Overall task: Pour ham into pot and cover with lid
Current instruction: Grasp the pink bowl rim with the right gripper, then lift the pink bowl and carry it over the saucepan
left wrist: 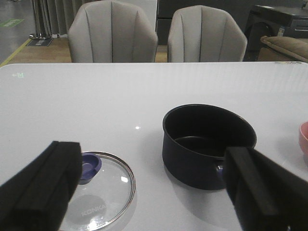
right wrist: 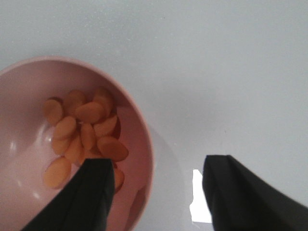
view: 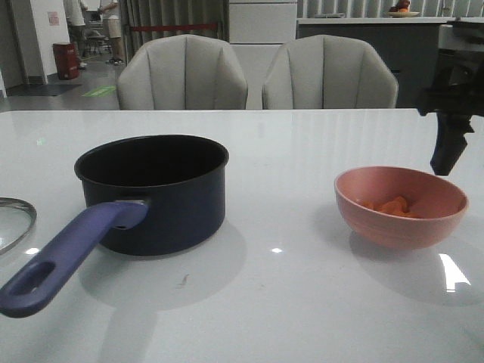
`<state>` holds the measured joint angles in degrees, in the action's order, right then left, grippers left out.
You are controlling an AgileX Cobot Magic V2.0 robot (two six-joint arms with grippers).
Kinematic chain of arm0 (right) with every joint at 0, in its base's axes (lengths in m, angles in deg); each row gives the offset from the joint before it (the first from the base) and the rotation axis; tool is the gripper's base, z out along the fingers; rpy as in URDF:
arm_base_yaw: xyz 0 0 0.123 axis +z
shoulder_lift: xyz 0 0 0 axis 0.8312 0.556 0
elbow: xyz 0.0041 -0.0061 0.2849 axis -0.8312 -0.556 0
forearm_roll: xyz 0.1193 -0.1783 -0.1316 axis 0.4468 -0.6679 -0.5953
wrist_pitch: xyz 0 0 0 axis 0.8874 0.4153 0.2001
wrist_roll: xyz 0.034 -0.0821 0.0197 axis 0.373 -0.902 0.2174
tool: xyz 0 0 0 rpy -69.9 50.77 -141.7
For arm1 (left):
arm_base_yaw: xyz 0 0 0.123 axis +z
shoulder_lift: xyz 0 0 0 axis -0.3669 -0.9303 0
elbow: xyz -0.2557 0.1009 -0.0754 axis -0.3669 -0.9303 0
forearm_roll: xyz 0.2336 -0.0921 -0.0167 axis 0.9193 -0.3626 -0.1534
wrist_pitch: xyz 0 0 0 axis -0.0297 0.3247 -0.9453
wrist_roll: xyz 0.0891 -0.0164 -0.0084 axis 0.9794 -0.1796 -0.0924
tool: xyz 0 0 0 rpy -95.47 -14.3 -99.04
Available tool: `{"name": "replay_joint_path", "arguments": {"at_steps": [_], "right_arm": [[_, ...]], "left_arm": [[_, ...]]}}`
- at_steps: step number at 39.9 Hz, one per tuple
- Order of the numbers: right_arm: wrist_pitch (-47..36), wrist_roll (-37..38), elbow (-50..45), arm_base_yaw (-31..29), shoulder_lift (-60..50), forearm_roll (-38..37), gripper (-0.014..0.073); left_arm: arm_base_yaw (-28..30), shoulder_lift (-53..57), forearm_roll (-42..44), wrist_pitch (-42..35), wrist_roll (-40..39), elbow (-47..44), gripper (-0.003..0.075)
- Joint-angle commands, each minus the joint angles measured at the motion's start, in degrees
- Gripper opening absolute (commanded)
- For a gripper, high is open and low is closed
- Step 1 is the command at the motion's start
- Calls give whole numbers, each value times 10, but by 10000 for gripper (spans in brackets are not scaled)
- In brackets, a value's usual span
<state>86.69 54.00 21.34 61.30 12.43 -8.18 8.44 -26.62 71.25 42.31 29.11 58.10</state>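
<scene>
We found the ham in the pink bowl, right of the pot on the counter. Our right gripper, fingers released, straddled the bowl's right rim; our left gripper, also released, hung over the lid.

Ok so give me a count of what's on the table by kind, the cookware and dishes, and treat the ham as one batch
Pots: 1, the dark navy pot, empty.
Lids: 1, the glass lid, flat on the table beside the pot.
Bowls: 1, the pink bowl.
Batches of ham: 1, the ham slices in the bowl.
Total: 4
</scene>
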Motion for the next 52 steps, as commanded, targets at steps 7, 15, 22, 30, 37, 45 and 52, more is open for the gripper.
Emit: {"name": "replay_joint_path", "arguments": {"at_steps": [7,15,22,30,37,45,52], "right_arm": [[30,-10,73,-3,58,4,459],[43,-10,89,-3,87,31,118],[35,-10,109,-3,86,42,135],[128,-25,188,7,85,43,135],[196,-58,282,62,85,43,135],[175,-58,358,161,85,42,135],[86,-58,375,232,85,35,135]], "left_arm": [[-5,-6,-5,-48,0,14,625],[-5,-6,-5,-48,0,14,625],[-5,-6,-5,-48,0,14,624],[-5,-6,-5,-48,0,14,624],[-5,-6,-5,-48,0,14,624],[-5,-6,-5,-48,0,14,625],[-5,-6,-5,-48,0,14,625]]}}
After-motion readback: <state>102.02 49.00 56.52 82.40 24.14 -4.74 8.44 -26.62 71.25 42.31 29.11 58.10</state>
